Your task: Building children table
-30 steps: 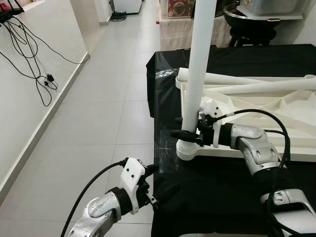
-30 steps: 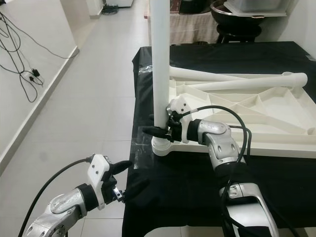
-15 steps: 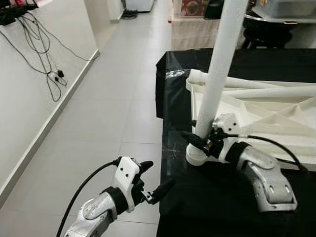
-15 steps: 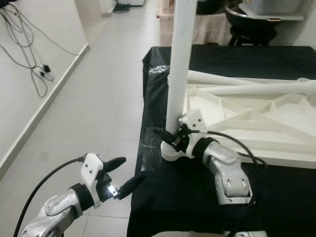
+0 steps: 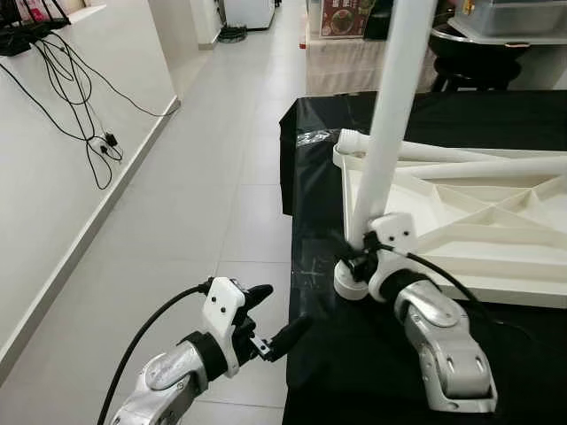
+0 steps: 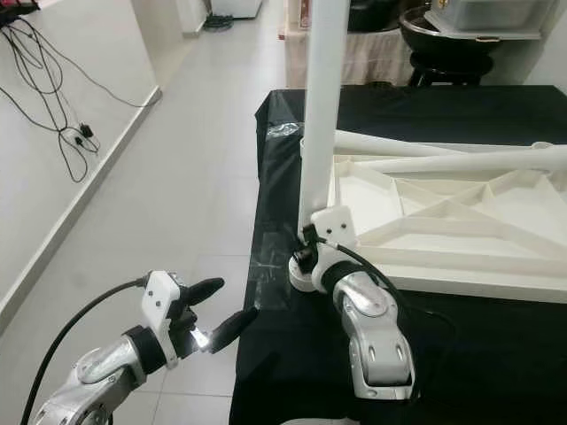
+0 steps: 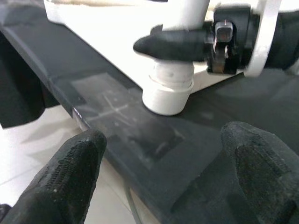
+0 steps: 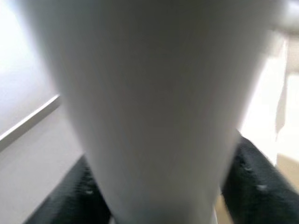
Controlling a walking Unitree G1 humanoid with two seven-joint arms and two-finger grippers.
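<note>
Clamping right gripper (image 5: 353, 252) jaws on 1st upright table leg (image 5: 390, 124) at upturned tabletop (image 5: 478, 239) corner socket w/ other legs (image 5: 461, 159) lying loose, left gripper (image 5: 275, 319) jaws apart.

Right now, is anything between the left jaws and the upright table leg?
Nothing visible. The left gripper hangs open off the black table's edge, with bare tabletop between it and the white leg, which the right gripper clamps near its base.

Black-covered table (image 5: 354, 372); upturned white tabletop (image 5: 461, 221) lies flat on it, corner socket near edge.
</note>
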